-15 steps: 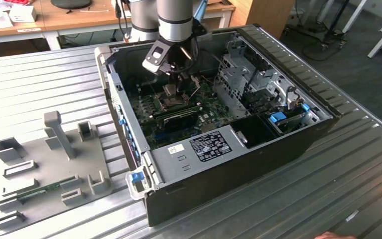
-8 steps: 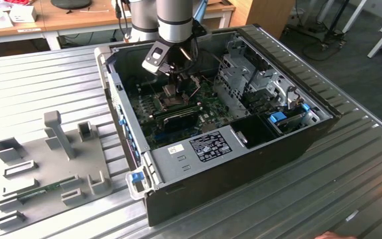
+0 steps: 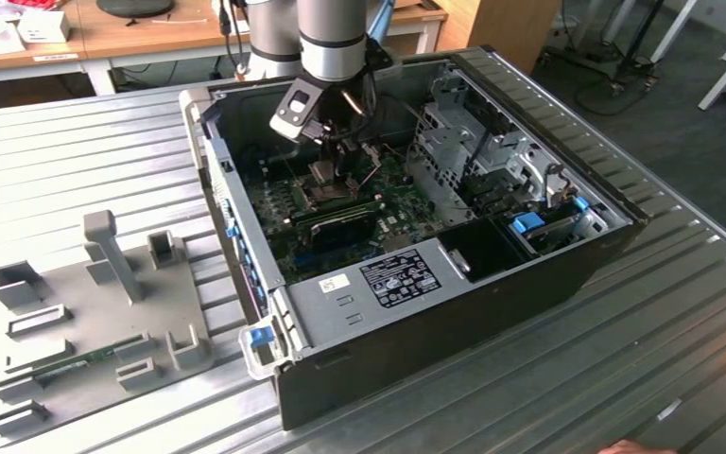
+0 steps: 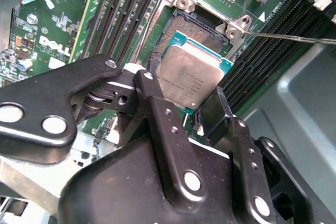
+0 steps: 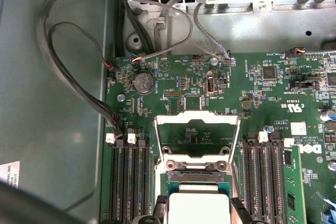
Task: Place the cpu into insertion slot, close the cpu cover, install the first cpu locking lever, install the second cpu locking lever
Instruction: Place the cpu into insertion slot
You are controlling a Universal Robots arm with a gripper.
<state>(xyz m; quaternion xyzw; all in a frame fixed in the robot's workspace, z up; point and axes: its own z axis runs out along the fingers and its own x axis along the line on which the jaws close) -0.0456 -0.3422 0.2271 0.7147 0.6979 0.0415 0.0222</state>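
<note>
I work in what looks like a robotics lab or workshop. An opened computer case (image 3: 464,331) sits on a ribbed metal bench (image 3: 73,151) with a grey parts holder (image 3: 73,284) beside it. Behind stand wooden desks (image 3: 162,33) on a dark floor (image 3: 665,104).

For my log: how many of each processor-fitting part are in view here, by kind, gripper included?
cpu: 1
insertion slot: 1
cpu cover: 1
gripper, shut on the cpu: 1
Total: 4
</note>
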